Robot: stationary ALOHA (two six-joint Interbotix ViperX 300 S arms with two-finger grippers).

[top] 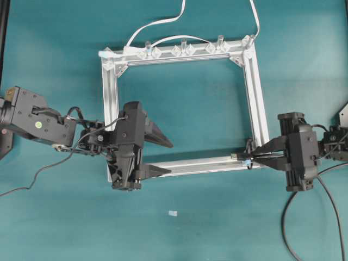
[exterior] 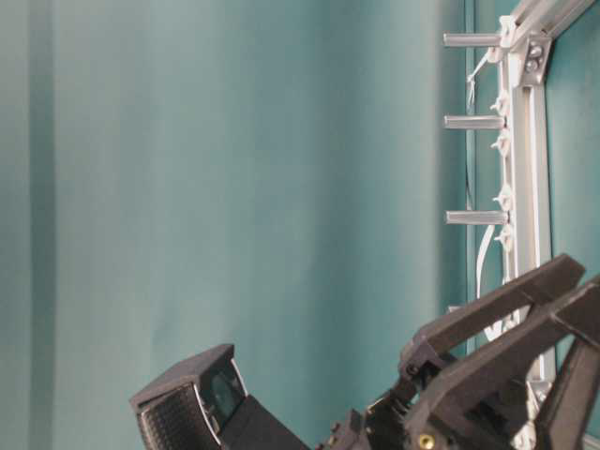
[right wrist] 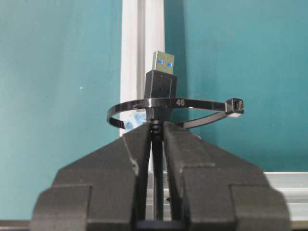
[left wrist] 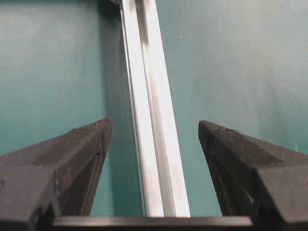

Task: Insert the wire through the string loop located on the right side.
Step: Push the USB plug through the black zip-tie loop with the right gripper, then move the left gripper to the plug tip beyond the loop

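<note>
Far left, overhead view: the left gripper (top: 160, 157) is seen over the lower left corner of the silver frame (top: 260, 98), jaws spread wide and nothing between them. In the left wrist view the two fingers (left wrist: 72, 159) stand well apart, either side of one bare frame rail, not touching it. No part of the wire is seen near this gripper.

Centre: teal table (top: 185, 98) inside the frame; a row of clear plastic clips (top: 182, 50) along the top rail, with white cables (top: 163, 24) leading away above. A small pale scrap (top: 173, 213) lies below the frame.

Right: the right gripper (top: 255, 154) is at the lower right corner of the frame, jaws narrow and clamped on the wire (right wrist: 159, 86) just behind its plug. In the right wrist view the plug is seen standing up through the string loop (right wrist: 173, 103), which reads as a thin dark band marked 46 with a small buckle at its right end; the metal tip and most of the plug body are above the band. A blue-white tag (right wrist: 137, 119) shows at the loop's left base.

Step in hand, as judged: threading, plug head already through, cable body not yet drawn after it.

Next move, as judged: the plug beyond the loop to be taken by the open left gripper, the right grip then released, and the wire pulled on through. Care is called for, since the light loop could be dragged or twisted.
</note>
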